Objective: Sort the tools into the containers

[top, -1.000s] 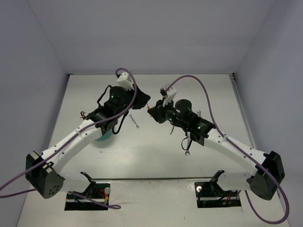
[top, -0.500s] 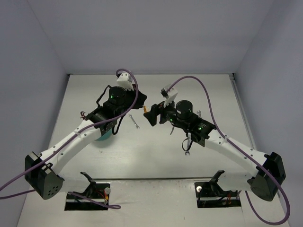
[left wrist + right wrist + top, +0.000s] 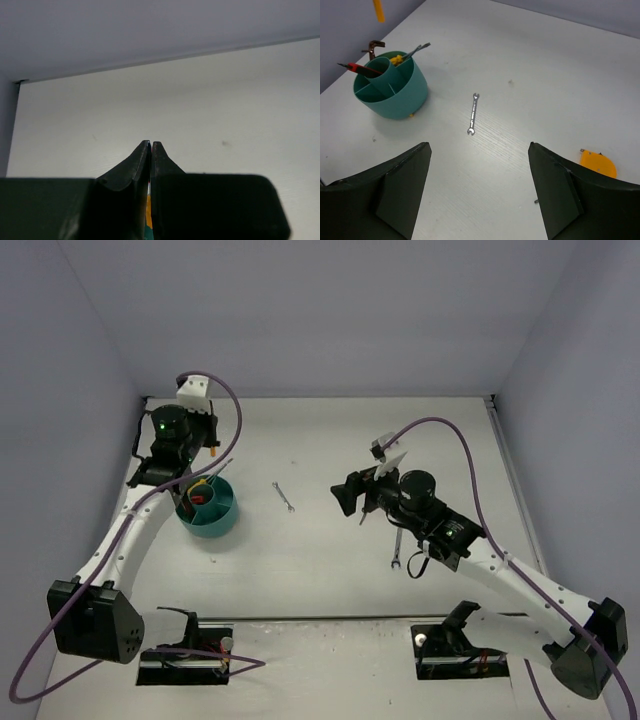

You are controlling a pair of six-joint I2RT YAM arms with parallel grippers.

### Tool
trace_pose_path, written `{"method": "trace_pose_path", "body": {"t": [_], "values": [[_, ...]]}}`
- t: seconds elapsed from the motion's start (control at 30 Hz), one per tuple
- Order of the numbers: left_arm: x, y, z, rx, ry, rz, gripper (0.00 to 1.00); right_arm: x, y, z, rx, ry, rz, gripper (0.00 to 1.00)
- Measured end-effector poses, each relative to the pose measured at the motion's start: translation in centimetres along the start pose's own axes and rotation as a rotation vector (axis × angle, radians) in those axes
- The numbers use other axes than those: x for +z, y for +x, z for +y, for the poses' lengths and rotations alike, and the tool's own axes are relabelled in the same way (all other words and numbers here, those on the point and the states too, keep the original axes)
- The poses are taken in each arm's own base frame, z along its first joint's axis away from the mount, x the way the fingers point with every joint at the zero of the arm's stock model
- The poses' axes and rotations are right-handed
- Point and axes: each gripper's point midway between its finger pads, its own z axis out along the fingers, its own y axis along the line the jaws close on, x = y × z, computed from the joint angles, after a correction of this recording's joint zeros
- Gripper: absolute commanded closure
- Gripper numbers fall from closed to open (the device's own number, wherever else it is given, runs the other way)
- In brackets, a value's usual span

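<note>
Top view: the left gripper hangs by the far side of the bowl, closed on an orange screwdriver. The right gripper stands open and empty.

Left wrist: the jaws pinch an orange sliver.

Right wrist: a wrench lies on the table to the right of the bowl.

If the screwdriver is released short of the rim, it could drop outside.

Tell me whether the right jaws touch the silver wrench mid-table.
Apart. The right wrist view shows the wrench on the table, well beyond the open right jaws.
</note>
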Motion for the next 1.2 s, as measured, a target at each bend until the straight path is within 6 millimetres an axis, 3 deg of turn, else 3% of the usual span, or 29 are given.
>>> {"method": "trace_pose_path", "body": {"t": [0.3, 0.53, 0.93, 1.1, 1.2], "values": [[0.6, 7.1, 3.3, 0.110, -0.003, 0.088, 1.00, -0.1, 3.0, -2.8, 0.012, 0.056, 0.066, 0.24], [1.2, 12.7, 4.7, 0.125, -0.033, 0.165, 1.00, -0.2, 3.3, -3.4, 0.017, 0.060, 0.075, 0.24], [1.5, 15.4, 6.2, 0.113, -0.103, 0.164, 1.00, -0.2, 3.5, -3.5, 0.012, 0.060, 0.078, 0.24], [1.1, 16.5, 6.6, 0.103, -0.132, 0.181, 0.84, -0.2, 3.5, -3.6, 0.013, 0.061, 0.078, 0.24], [1.1, 16.1, 6.7, 0.094, -0.141, 0.166, 0.68, -0.2, 3.5, -3.6, 0.013, 0.062, 0.078, 0.24]]}}
